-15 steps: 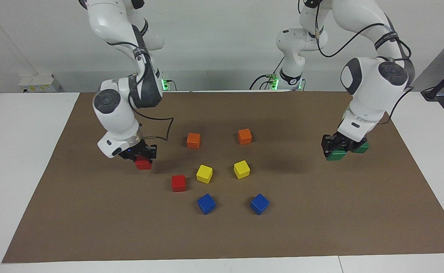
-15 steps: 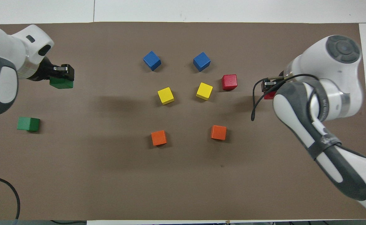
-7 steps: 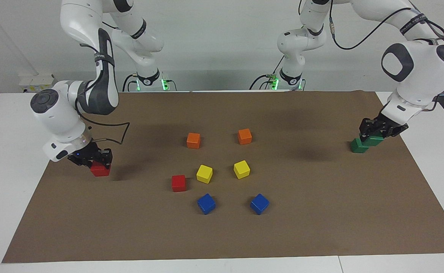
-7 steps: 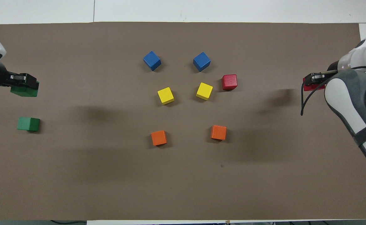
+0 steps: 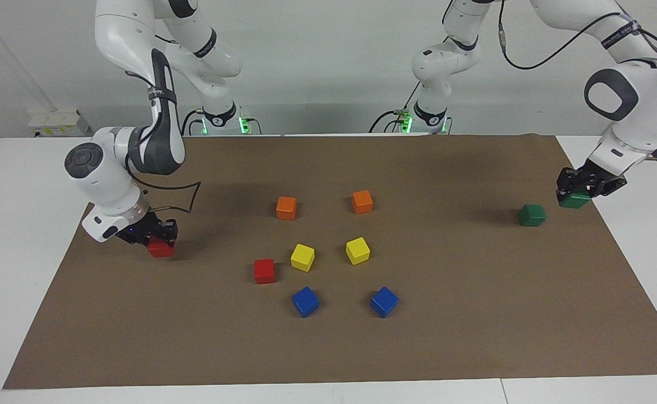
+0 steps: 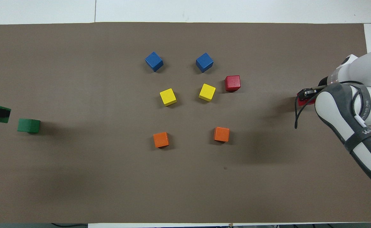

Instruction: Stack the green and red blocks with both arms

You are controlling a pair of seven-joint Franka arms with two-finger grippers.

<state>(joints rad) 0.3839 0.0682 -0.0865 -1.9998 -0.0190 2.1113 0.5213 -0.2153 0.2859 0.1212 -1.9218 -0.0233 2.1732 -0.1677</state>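
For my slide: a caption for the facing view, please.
Left gripper holds a green block beside its twin; right gripper holds a red block.

The brown mat point(image 5: 474, 314) looks like matt paper. The cubes, such as the red block point(image 5: 264, 271) near a yellow one, look smoothly painted. The arm shells point(image 5: 634, 106) are glossy white plastic.
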